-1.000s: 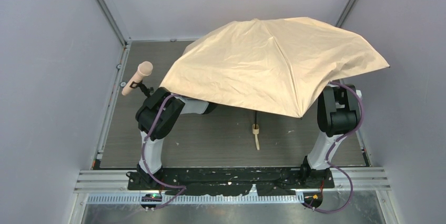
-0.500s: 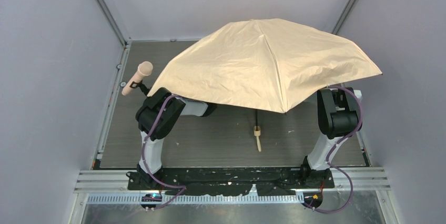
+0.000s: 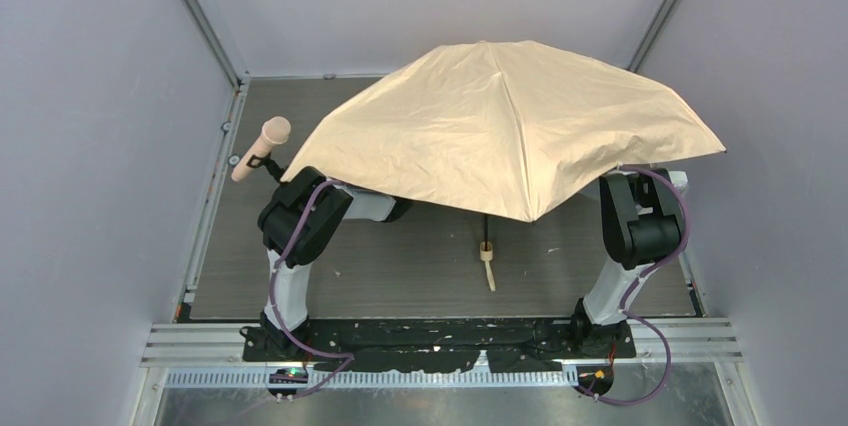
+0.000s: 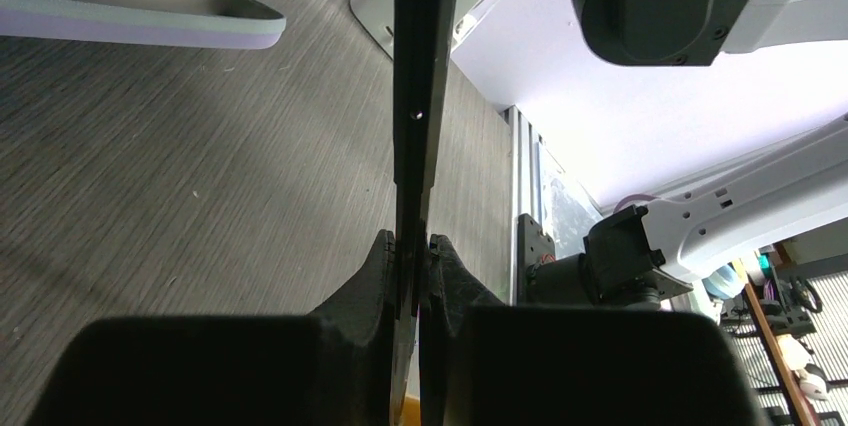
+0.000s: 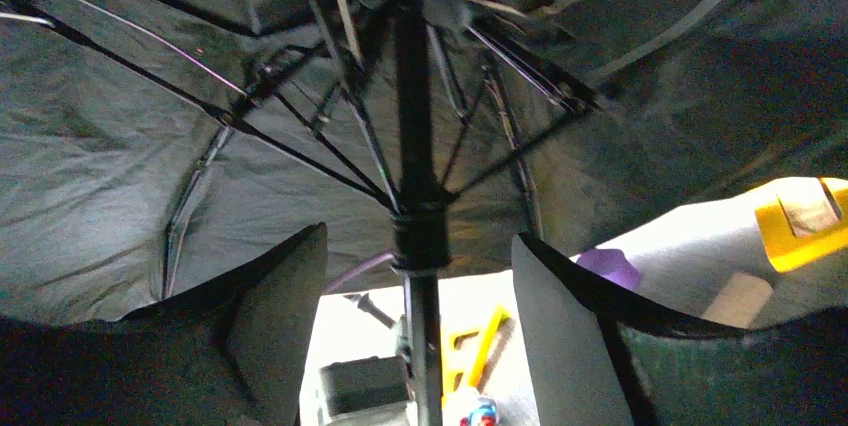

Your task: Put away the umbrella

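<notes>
The umbrella (image 3: 500, 126) stands open, and its beige canopy covers the middle and right of the table in the top view. Its tan handle (image 3: 487, 251) with the wrist loop pokes out below the canopy's front edge. Both grippers are hidden under the canopy there. In the left wrist view my left gripper (image 4: 412, 246) is shut on the thin black shaft (image 4: 420, 96). In the right wrist view my right gripper (image 5: 418, 246) is open under the canopy. The shaft's black runner (image 5: 420, 231) stands between its fingers (image 5: 280, 296), touching neither, and ribs fan out above.
A pink-headed microphone (image 3: 262, 148) stands at the table's left edge beside the left arm (image 3: 300, 221). A lavender-grey oblong case (image 4: 140, 21) lies on the table under the canopy. The right arm (image 3: 640, 216) rises at the right edge. Grey walls enclose three sides.
The canopy has swung a little to the left, and its front corner has moved leftward. The right arm's elbow has drawn back slightly toward the near edge. The left arm has stayed put.
</notes>
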